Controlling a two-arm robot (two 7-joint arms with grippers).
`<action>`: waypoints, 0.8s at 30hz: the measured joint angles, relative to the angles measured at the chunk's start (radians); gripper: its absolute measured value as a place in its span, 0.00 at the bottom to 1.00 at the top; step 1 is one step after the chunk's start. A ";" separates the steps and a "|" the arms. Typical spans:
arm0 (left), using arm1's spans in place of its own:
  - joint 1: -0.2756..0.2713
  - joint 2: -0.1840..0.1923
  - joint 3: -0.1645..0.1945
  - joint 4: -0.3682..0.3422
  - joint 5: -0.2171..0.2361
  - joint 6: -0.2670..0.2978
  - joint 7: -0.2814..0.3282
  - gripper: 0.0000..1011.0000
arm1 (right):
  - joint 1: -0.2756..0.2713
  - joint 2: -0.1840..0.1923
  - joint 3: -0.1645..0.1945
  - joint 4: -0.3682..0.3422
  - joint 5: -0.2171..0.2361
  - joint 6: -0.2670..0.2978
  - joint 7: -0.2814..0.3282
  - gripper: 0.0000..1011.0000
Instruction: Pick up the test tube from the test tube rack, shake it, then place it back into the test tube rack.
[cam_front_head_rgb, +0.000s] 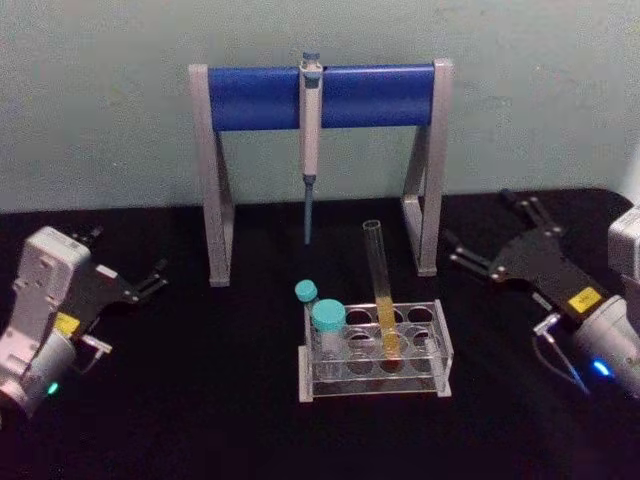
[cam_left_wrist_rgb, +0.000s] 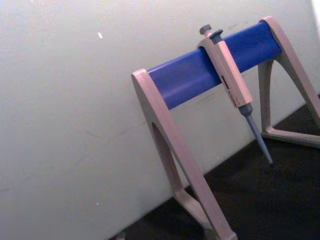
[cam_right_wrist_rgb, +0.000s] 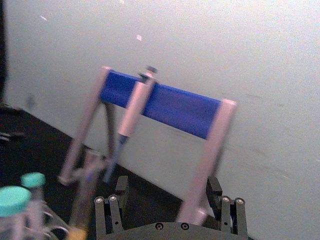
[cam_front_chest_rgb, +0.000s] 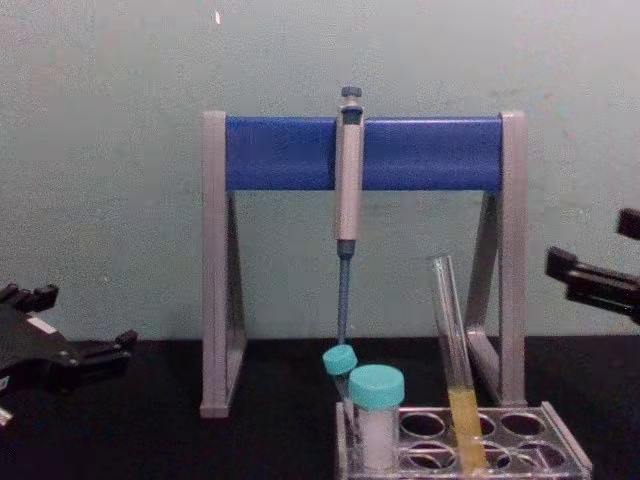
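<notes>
slim glass test tube (cam_front_head_rgb: 380, 285) in clear plastic rack (cam_front_head_rgb: 420, 378)

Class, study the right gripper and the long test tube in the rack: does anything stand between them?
Perhaps: in the head view the pipette stand's right leg rises between the open right gripper and the test tube; its depth is unclear. The left gripper idles far left.

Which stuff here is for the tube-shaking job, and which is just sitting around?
For the job:
test tube, leaning in the rack
left gripper, open, off to the left
right gripper, open, off to the right

Just lying about:
pipette, hanging on the stand
two teal-capped tubes, in the rack
</notes>
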 joint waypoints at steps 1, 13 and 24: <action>0.000 0.000 0.000 0.000 0.000 0.000 0.000 0.99 | 0.006 -0.005 -0.005 -0.002 0.009 0.001 0.023 0.99; 0.000 0.000 0.000 0.000 0.000 0.000 0.000 0.99 | 0.072 -0.067 -0.052 0.013 0.037 0.079 0.149 0.99; 0.000 0.000 0.000 0.000 0.000 0.000 0.000 0.99 | 0.133 -0.109 -0.080 0.051 0.034 0.232 0.195 0.99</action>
